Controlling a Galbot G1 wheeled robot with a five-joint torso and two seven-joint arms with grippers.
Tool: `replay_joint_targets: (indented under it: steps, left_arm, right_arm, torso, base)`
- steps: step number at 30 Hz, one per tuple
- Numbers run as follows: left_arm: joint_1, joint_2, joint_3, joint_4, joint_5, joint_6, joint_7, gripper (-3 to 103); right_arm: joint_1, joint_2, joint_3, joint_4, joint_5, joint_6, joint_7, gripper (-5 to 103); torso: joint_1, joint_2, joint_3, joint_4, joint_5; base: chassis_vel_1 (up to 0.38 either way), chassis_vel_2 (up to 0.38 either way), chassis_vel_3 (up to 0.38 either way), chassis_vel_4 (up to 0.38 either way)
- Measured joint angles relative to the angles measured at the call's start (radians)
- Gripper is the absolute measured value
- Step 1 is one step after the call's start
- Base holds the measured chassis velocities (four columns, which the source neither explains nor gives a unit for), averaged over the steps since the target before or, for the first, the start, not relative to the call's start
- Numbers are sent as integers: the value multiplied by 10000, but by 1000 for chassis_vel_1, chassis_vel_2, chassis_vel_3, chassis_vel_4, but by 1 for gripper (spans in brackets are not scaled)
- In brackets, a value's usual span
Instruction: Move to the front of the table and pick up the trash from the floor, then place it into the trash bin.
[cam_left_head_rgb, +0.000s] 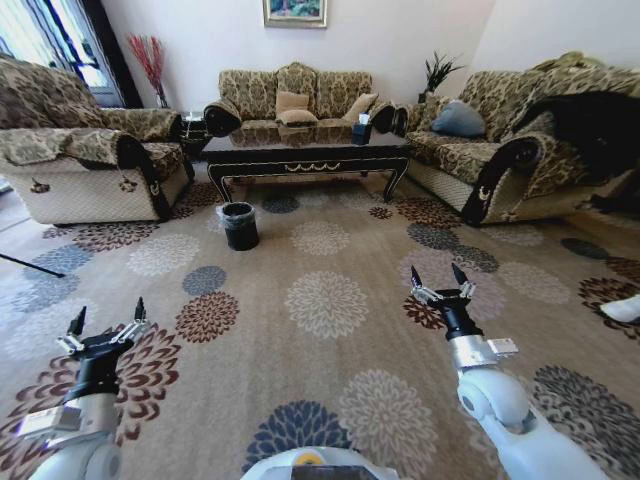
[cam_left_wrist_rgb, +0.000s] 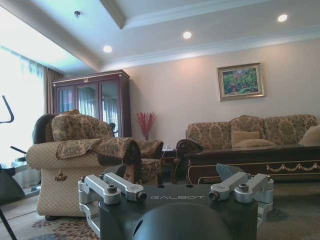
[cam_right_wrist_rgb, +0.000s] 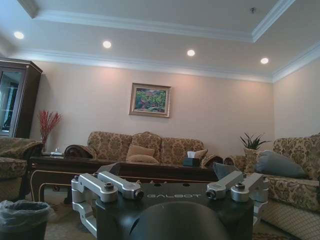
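**Robot faces the table from across the carpet, both arms out and empty**

The robot stands well back on a patterned carpet (cam_left_head_rgb: 330, 300) with round flower medallions. Ahead, at the far side of the room, the table (cam_left_head_rgb: 305, 155) sits in front of a sofa (cam_left_head_rgb: 295, 100), with an armchair (cam_left_head_rgb: 90, 140) to the left and a second sofa (cam_left_head_rgb: 500, 140) to the right. The table is long, low and dark, with gold ornament along its front apron. A dark tissue box (cam_left_head_rgb: 361, 130) stands on its right part.

The bin (cam_left_head_rgb: 239, 225) stands on the carpet just in front of the table's left end, near its left front leg. It is black, with a whitish liner folded over the rim. In the right wrist view the bin (cam_right_wrist_rgb: 22, 220) appears low at the edge, with the table (cam_right_wrist_rgb: 125, 172) behind it.

The trash cannot be made out on the carpet from here; any scraps are too small to tell from the pattern.

The left gripper (cam_left_head_rgb: 105, 325) is held out low over the carpet on the left, jaws spread apart and holding nothing. The right gripper (cam_left_head_rgb: 440, 285) is held out on the right, a little farther forward, its jaws also spread and empty. Both are well apart from the bin and the table. The wrist views confirm it: the left gripper (cam_left_wrist_rgb: 175, 192) and the right gripper (cam_right_wrist_rgb: 172, 190) each show two fingers set wide, with nothing between them.
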Motion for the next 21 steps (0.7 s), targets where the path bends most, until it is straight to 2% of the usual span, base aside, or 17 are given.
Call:
replay_joint_targets:
  steps: [4,10,21]
  left_arm:
    - [0,1,-5,0,0,0,-4,100]
    - [0,-1,2,-1,0,0,1,100]
    - [0,-1,1,-1,-1,0,0,100]
  right_arm:
    - [0,0,-1,1,0,0,-2,100]
    - [0,0,1,-1,0,0,0,100]
    - [0,0,2,-1,0,0,0,100]
  torso:
    - [-2,0,-1,4,1]
    - [-2,0,-1,-6,12]
    - [-3,1,-1,1,7]
  base:
    - [165,121,-130,-117]
    - [-41,-29,26,25]
    - [0,0,0,0]
